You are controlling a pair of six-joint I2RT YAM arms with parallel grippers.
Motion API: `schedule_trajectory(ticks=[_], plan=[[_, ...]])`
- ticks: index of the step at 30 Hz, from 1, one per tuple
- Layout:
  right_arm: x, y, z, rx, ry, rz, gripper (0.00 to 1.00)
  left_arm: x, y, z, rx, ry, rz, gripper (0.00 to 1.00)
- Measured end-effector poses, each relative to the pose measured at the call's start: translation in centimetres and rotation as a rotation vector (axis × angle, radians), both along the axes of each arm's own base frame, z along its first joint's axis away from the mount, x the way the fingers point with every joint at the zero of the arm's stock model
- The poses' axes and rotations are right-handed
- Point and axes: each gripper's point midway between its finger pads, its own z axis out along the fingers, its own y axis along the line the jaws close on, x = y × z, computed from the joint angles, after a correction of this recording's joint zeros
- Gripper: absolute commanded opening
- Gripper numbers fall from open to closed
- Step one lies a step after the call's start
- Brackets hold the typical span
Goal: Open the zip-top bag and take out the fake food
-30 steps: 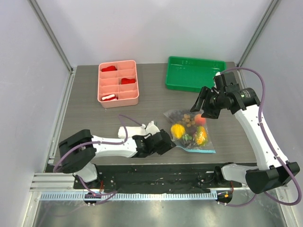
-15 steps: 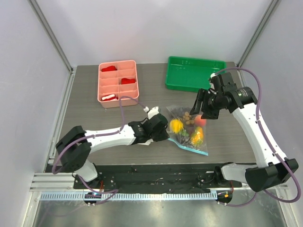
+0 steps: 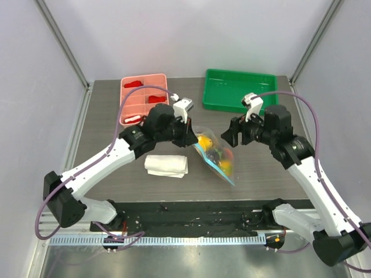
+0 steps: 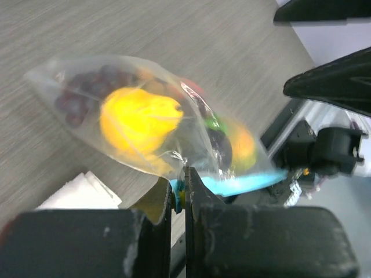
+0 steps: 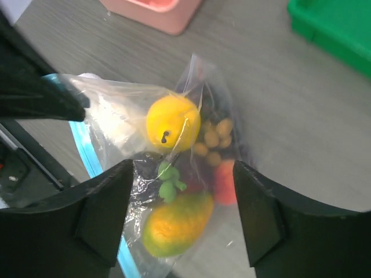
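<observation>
**Left arm holds zip-top bag (image 3: pixel 215 157) up by zip edge**

Top: clear crinkly bag hangs tilted, on near side of green tray (image 3: pixel 239 92), off its left corner; left gripper (image 3: pixel 190 138) at bag's upper end. L wrist: jaws clamped on light-blue zip strip (image 4: pixel 249 182); glossy rounded fake food (image 4: pixel 139 119) inside. R wrist: right gripper (image 5: pixel 181 174) spread apart, bag beyond it

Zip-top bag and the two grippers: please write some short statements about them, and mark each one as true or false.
1. The left gripper is shut on the blue zip strip of the zip-top bag. True.
2. The right gripper is shut on the bag. False: its jaws stand open and grip nothing.
3. The fake food is inside the bag. True.
4. The white cloth lies on top of the bag. False: it lies on the table, beside the bag.
</observation>
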Motion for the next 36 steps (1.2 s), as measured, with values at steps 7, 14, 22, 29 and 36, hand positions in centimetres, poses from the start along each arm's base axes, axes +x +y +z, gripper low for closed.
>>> schedule_trajectory(ticks=[7,14,22,29,36], plan=[[0.5,2.8,1.9,-0.035,-0.277,0.304,0.88,-1.4,-1.5,-0.2,0.044,0.046,-0.265,0.0],[2.0,4.5,1.7,-0.053,-0.293,0.483,0.85,-1.7,-2.4,3.0,0.041,0.011,-0.364,0.0],[-0.4,3.6,4.9,-0.013,-0.339,0.442,0.85,-2.9,-3.8,9.9,-0.056,-0.038,-0.489,0.0],[-4.6,3.3,7.4,0.023,-0.47,0.523,0.85,-5.2,-4.3,10.0,-0.084,0.08,-0.627,0.0],[-3.3,3.0,4.6,0.002,-0.361,0.466,0.86,-3.8,-6.5,4.9,-0.037,0.228,-0.644,0.0]])
